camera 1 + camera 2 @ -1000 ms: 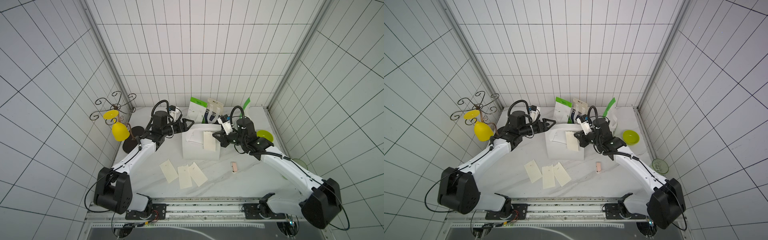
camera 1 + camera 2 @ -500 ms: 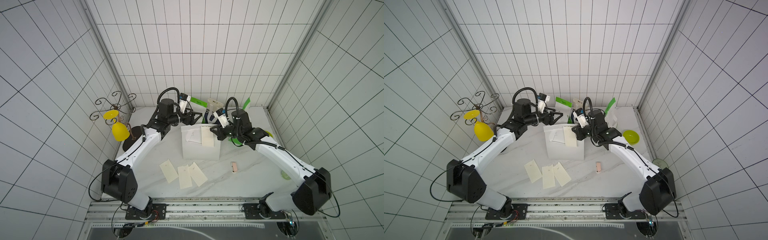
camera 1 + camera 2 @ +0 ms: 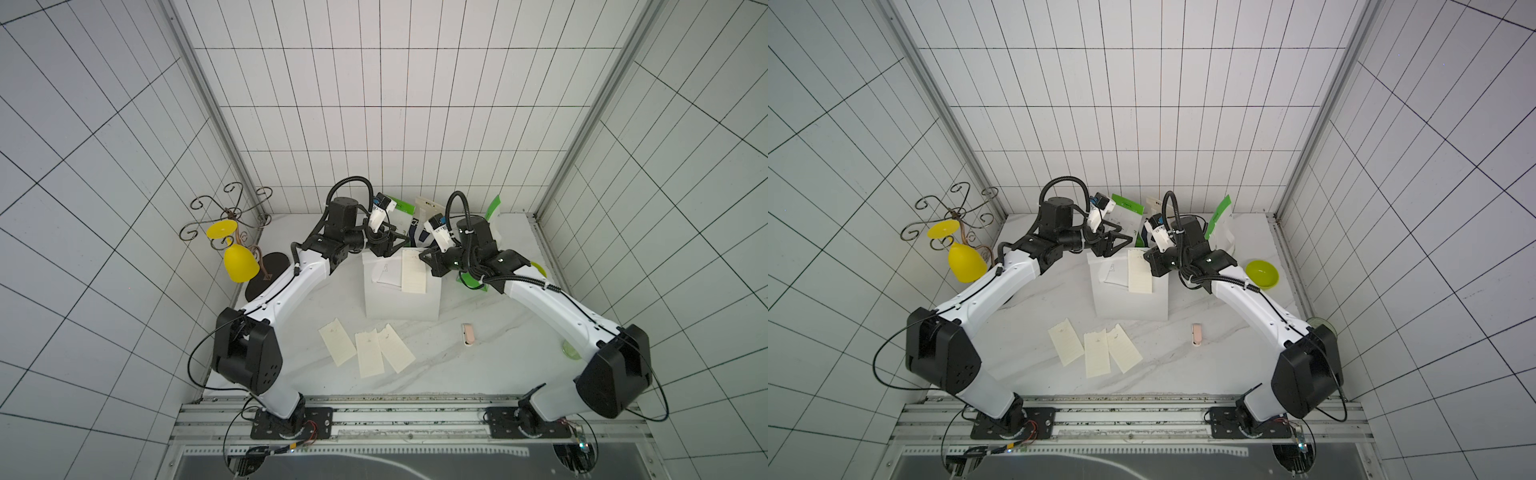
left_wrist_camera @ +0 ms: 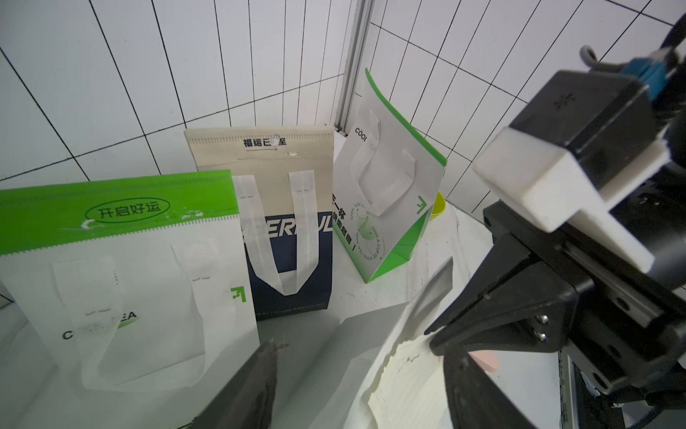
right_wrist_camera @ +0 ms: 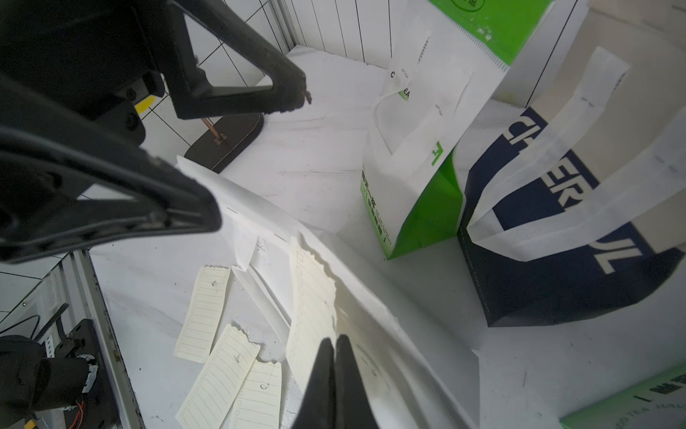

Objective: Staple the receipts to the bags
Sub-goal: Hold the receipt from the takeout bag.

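1. The white bag stands upright in the middle of the worktop. It is thin paper, so it should be light and floppy and slide easily on the smooth top. The top edge, near the corners, is the best place to hold it. I cannot tell whether it is empty.
2. Three more bags stand along the far wall: the left green-and-white bag, the navy bag and the right green-and-white bag. Their tops are closed, so any contents are hidden. They look easy to tip, and the handles or the top edge offer a grip.
3. The right gripper has its jaws closed on the white bag's top right edge. The end of the receipt seems caught in the same pinch.
4. The left gripper has its jaws spread at the bag's top left corner. I cannot tell whether they touch it.
5. The green bowl sits at the right, and nothing shows inside it.
6. One receipt rests against the white bag. The loose receipts, three of them, lie overlapping on the near side. They are flimsy, tear easily and are best lifted by an edge.
7. The small pink stapler, as I judge it to be, lies near right of the bag, apart from both grippers. It looks stiff and small enough to pinch across its body.
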Controlling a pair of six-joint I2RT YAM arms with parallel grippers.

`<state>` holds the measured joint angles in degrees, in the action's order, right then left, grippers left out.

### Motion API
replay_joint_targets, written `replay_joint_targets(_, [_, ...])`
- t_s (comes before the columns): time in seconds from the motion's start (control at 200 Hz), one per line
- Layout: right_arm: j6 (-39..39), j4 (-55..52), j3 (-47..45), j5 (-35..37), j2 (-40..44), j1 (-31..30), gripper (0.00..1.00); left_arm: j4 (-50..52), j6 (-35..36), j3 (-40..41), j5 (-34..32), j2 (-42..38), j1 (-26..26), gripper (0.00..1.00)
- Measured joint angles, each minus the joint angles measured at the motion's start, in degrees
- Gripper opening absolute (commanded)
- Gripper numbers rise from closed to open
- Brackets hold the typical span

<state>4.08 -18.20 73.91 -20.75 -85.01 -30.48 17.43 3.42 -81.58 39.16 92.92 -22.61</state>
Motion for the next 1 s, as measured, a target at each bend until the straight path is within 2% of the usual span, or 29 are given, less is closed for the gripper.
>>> replay_joint_targets(0.135, [0.0, 0.0, 0.0, 0.7, -0.2, 0.0, 0.00, 1.2, 1.2, 0.0, 1.0, 1.7, 0.0, 0.68])
replay_joint_targets(0.37, [-0.1, -0.6, 1.1, 1.4, -0.5, 0.0, 0.00, 4.6, 3.8, -0.5, 1.6, 3.0, -0.6, 0.52])
replay_joint_targets(0.545, [-0.4, -1.1, 2.7, 2.3, -1.2, -0.3, 0.00, 5.8, 5.3, -1.1, 1.6, 3.0, -0.7, 0.47])
replay_joint_targets(1.004, [-2.1, -2.7, 2.9, 5.2, -1.7, -1.1, 0.00, 8.9, 8.1, -2.8, 0.1, 3.0, -1.6, 0.45])
